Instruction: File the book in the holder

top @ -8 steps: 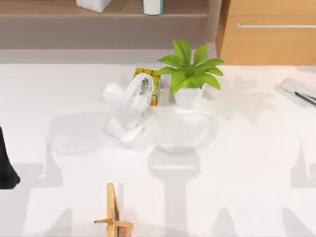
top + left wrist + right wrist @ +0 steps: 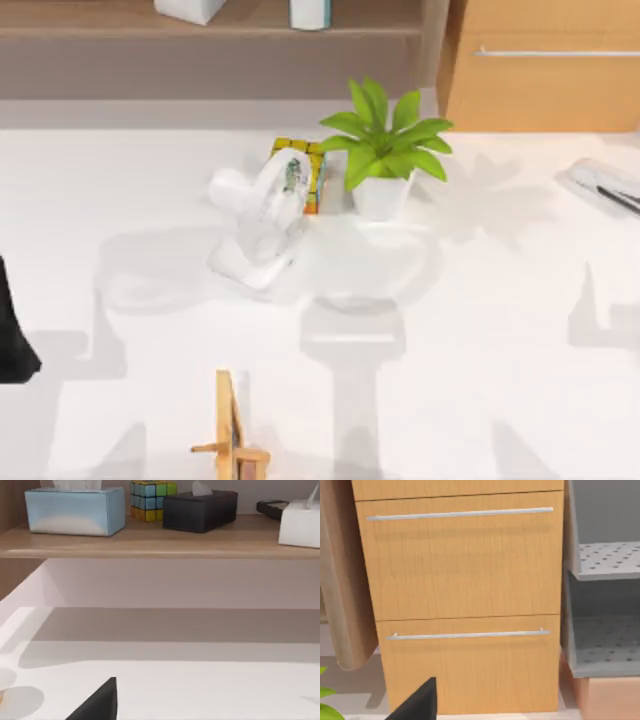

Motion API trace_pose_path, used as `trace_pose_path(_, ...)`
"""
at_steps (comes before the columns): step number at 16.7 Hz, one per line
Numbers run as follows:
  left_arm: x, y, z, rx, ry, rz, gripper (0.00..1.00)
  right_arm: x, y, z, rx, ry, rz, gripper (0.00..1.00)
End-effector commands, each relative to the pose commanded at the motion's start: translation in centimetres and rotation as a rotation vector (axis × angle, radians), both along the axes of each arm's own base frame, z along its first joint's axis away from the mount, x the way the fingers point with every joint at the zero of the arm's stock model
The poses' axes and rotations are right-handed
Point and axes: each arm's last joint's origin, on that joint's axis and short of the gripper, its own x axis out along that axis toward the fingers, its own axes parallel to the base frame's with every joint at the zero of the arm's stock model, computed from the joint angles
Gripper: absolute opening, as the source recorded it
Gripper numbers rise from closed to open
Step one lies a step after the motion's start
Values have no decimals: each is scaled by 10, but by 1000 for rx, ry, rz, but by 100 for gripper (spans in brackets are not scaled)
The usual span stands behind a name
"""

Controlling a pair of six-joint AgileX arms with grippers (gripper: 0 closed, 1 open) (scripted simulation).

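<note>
White surface takes most of the top view. Wooden drawer cabinet with two bar handles faces the right wrist camera; its corner sits back right in the top view. A wooden shelf behind the surface carries a blue tissue box, a black tissue box and a white box. Potted plant stands mid-back, a white curved object to its left, with a colour cube between them. Wooden holder stands upright at the front edge. Left arm is at the far left edge. Left tool and right tool each appear as a dark wedge; opening cannot be told. Where the book lies cannot be told.
</note>
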Motion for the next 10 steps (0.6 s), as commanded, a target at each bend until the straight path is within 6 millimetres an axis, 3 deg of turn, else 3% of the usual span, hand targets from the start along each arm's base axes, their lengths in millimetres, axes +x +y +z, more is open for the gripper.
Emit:
trace_pose_path(3,0,0,0,0,0,0,100,22,17,45,43,-6,11,100)
trace_pose_path(5,0,0,0,0,0,0,100,49,37,74,62,6,17,100)
trace_pose_path(8,0,0,0,0,0,0,100,107,86,104,67,32,23,100)
trace_pose_path(10,0,0,0,0,0,0,100,150,131,109,54,50,26,100)
